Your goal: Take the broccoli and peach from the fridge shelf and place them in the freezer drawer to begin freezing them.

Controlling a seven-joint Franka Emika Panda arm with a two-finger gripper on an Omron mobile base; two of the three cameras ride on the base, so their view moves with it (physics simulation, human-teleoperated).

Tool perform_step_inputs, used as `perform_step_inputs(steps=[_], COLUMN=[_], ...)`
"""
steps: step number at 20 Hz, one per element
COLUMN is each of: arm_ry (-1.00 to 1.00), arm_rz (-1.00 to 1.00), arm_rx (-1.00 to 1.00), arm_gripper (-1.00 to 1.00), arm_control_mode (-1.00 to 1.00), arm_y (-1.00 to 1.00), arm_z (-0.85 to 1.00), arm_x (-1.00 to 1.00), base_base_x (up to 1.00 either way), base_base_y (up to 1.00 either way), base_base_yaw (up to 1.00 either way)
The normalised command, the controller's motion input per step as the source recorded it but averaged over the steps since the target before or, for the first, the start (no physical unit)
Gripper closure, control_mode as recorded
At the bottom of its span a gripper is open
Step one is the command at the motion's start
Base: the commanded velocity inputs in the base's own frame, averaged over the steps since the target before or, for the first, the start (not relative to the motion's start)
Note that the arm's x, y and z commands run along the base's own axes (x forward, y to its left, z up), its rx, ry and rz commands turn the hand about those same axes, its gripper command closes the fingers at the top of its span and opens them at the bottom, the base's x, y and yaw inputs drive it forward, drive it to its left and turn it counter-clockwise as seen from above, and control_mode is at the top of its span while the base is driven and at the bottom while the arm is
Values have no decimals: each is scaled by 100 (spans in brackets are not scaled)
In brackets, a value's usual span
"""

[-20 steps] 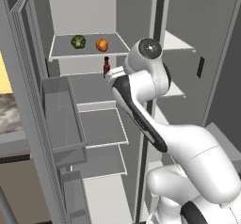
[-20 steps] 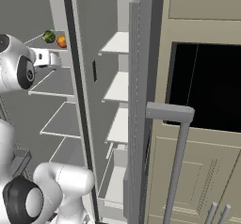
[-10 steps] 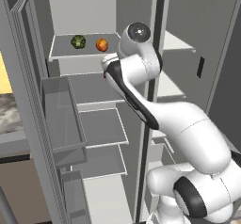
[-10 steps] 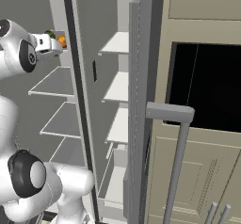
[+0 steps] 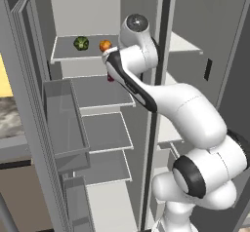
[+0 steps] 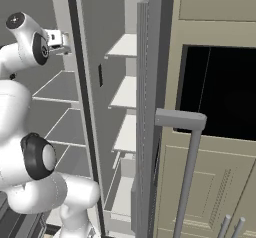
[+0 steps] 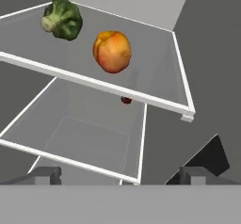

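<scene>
The dark-green broccoli [image 7: 62,19] and the orange peach [image 7: 112,51] lie side by side on the top fridge shelf [image 7: 94,84], broccoli to the left. From the left base view the broccoli [image 5: 81,43] and the peach [image 5: 105,46] rest on that fridge shelf [image 5: 68,58], just left of my raised arm. My gripper [image 7: 121,176] hovers in front of the shelf's rim, short of the peach, open with nothing between its fingertips [image 7: 44,175]. The freezer drawer is at the bottom of the right-hand compartment.
A slim red sauce bottle [image 5: 110,78] stands on the shelf below, mostly behind my arm. Translucent door bins [image 5: 63,124] hang on the open left door. Lower shelves [image 5: 105,131] sit under the top one. A handle bar [image 6: 180,119] juts out at right.
The arm has swung higher and further left, toward the top shelf, and now covers most of the red bottle. The broccoli and peach have not moved. The jaws stay open.
</scene>
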Motion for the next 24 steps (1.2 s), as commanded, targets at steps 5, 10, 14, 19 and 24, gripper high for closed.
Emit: perform_step_inputs(steps=[5, 10, 14, 19, 24], arm_ry=[-2, 0, 0, 0, 0], arm_rz=[0, 0, 0, 0, 0], arm_rx=[0, 0, 0, 0, 0], arm_gripper=[-100, -100, -100, -100, -100], arm_control_mode=[-100, -100, -100, -100, -100], arm_y=[21, 21, 19, 0, 0], arm_z=[4, 0, 0, 0, 0], arm_x=[41, 43, 45, 37, 35], base_base_x=[0, 0, 0, 0, 0], base_base_y=[0, 0, 0, 0, 0], base_base_yaw=[0, 0, 0, 0, 0])
